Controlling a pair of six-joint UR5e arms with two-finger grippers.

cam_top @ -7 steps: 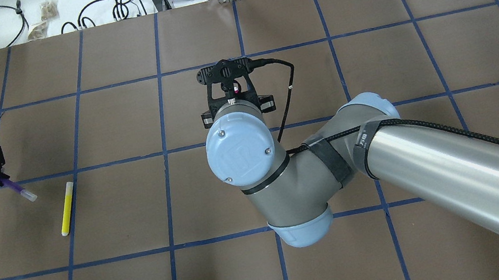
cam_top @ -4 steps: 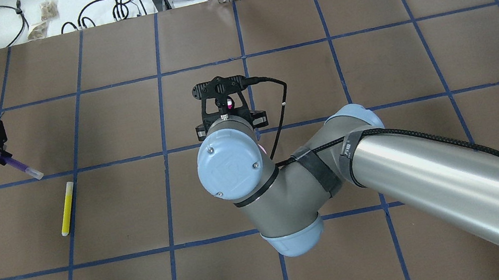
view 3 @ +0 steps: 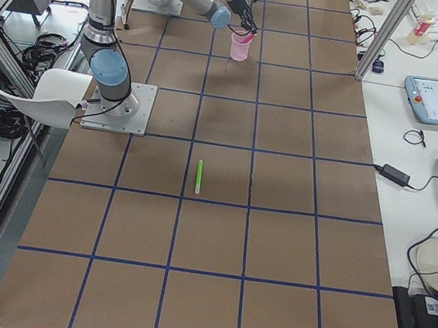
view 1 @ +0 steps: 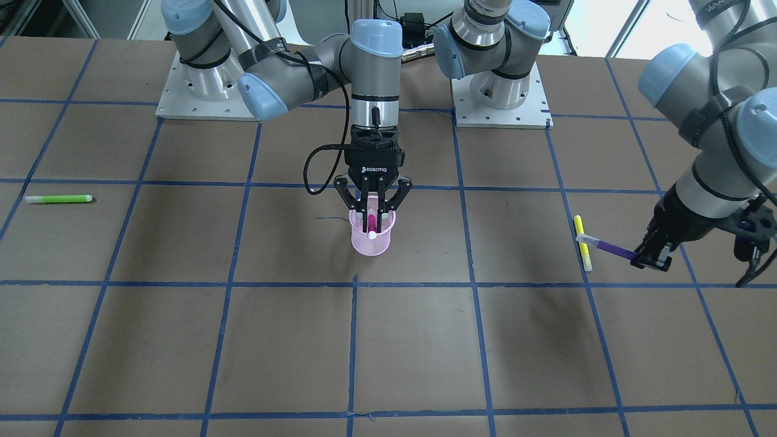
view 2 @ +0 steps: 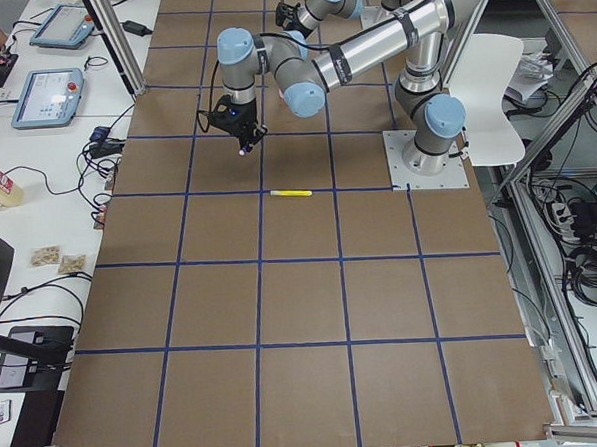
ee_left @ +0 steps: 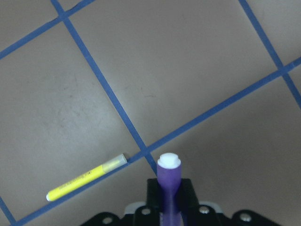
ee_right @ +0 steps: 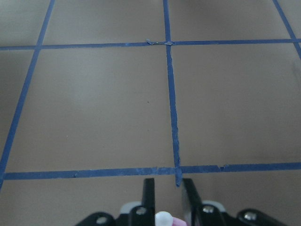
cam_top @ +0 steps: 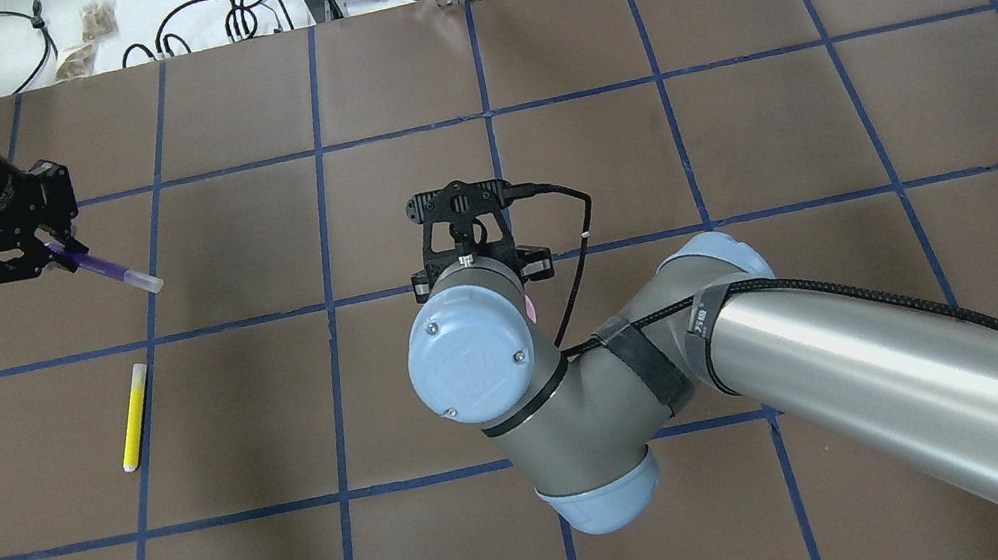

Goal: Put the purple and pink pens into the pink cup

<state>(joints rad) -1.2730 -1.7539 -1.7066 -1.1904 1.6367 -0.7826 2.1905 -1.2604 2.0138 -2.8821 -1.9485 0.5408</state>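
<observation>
Exterior front-facing view gives me the clearest look at the pink cup (view 1: 371, 246). It stands upright near the middle of the tabletop (view 1: 425, 340), well away from every edge. The right pincer (view 1: 372, 213) hangs at a slant over its mouth, jaws narrow and clamped on the pink pen (view 1: 371, 226). The pen is tilted, and its white end shows in plain view in front of the cup. I see nothing else in the cup. In the overhead view the right arm's wrist covers the cup almost completely, and only a sliver of pink shows beside it.

The purple pen (view 1: 613, 248) is toward the tabletop's left end. The left pincer (view 1: 644, 260) holds it by one end, with the jaws closed tight on the barrel. The pen is off the tabletop and tilted, with its white-capped free end pointing roughly toward the cup.

A yellow pen (view 1: 583, 243) lies flat on the tabletop just below and beside the purple one. The two overlap in the front-facing view, but the overhead view shows them apart. A green pen (view 1: 57, 198) lies flat near the right end, far from both arms. The right pincer and its wrist sit squarely above the cup's mouth.
</observation>
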